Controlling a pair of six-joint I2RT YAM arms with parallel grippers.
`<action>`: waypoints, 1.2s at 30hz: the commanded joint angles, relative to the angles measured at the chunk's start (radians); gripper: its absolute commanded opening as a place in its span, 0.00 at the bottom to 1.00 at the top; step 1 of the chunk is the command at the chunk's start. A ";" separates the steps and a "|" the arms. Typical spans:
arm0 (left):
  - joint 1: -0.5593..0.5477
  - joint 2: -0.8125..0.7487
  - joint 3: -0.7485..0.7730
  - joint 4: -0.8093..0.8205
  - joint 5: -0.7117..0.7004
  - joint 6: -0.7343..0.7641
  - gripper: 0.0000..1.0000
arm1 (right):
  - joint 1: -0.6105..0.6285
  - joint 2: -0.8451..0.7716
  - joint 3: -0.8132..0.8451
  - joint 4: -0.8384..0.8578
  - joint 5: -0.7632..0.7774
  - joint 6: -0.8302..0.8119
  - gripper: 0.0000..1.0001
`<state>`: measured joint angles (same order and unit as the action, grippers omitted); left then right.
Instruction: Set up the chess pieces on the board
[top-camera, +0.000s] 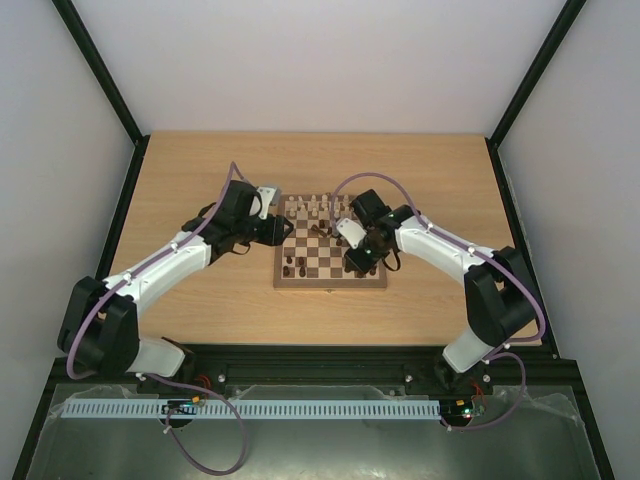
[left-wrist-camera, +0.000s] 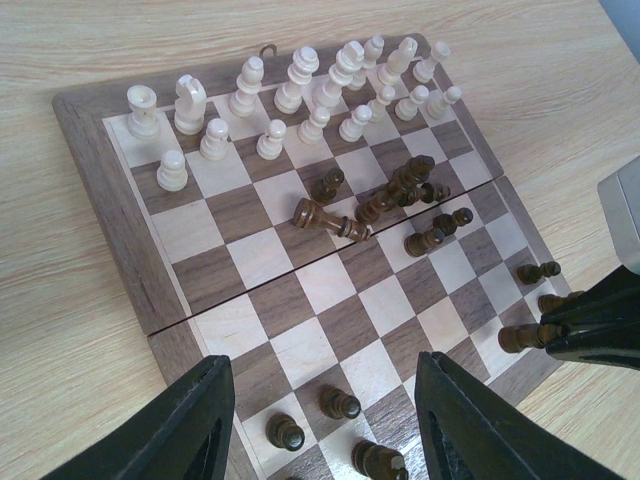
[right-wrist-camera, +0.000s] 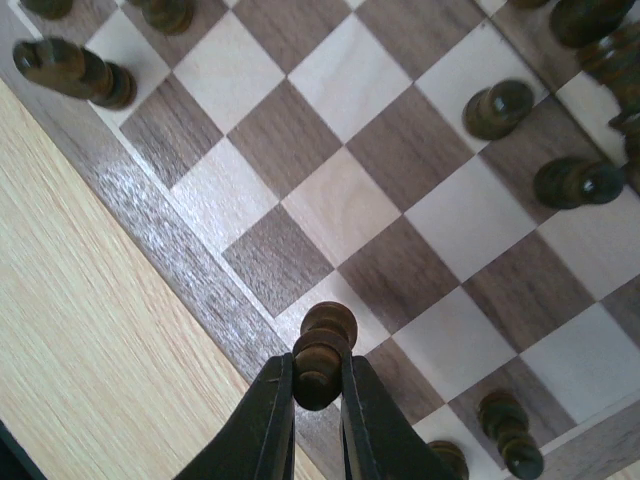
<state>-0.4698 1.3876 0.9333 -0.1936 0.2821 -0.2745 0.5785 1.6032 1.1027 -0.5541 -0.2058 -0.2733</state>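
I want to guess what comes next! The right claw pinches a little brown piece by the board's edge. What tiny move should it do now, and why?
Probably ease it straight down onto its square. The right gripper is shut on a dark piece, held over a pale square in the row beside the rim of the board. I cannot tell if it touches yet.

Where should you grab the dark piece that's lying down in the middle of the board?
Probably best to pinch the fallen dark piece across its thin middle, coming straight down from above. It lies flat on the board, so only its long sides offer a grip, and a dark heap crowds one end.
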 joint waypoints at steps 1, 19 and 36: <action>0.011 0.009 0.009 0.003 0.018 0.001 0.51 | 0.019 -0.017 -0.023 -0.036 -0.024 -0.016 0.10; 0.013 0.019 0.010 0.002 0.028 0.000 0.51 | 0.034 0.012 -0.040 -0.008 0.010 -0.009 0.12; 0.013 0.019 0.013 -0.003 0.031 0.004 0.51 | 0.034 0.028 -0.014 -0.019 0.010 -0.004 0.25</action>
<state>-0.4652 1.3952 0.9337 -0.1932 0.2996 -0.2741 0.6044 1.6188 1.0733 -0.5377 -0.1963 -0.2790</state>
